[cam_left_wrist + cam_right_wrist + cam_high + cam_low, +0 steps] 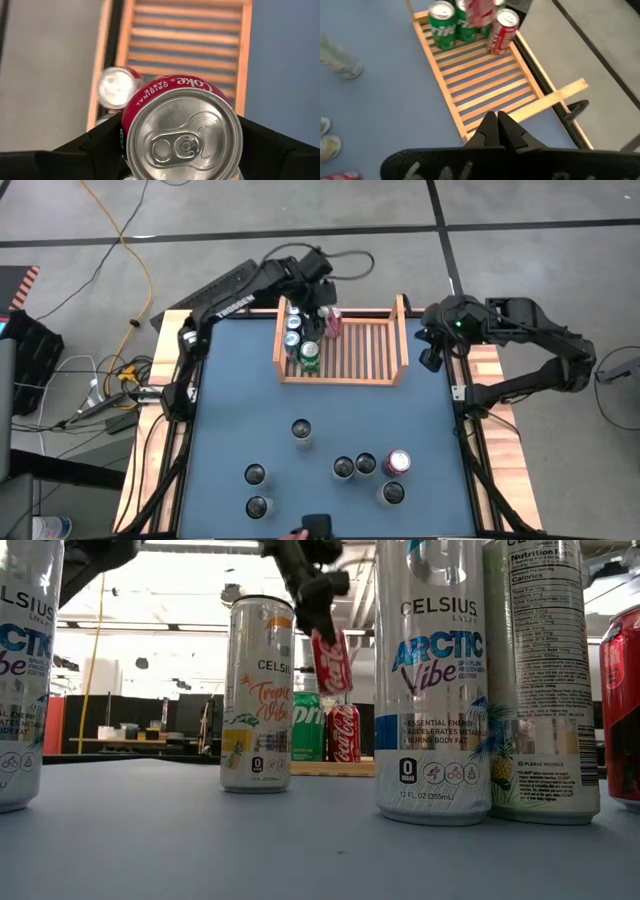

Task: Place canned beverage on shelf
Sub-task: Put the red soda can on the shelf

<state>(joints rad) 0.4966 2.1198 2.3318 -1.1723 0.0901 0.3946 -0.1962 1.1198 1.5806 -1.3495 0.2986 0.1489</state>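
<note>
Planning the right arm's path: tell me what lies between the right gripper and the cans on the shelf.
The raised end rail and bare slats of the shelf lie between the shut right gripper and the cans, as the right wrist view shows.

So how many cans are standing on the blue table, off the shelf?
7 cans: one alone mid-table, two on the left arm's side, four bunched on the right arm's side. None seem hidden.

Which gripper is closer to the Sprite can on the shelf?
Left. The left gripper, fingers holding a Coke can, hangs over the shelf right by the Sprite can. The right gripper waits, shut, just off the shelf's right end.
</note>
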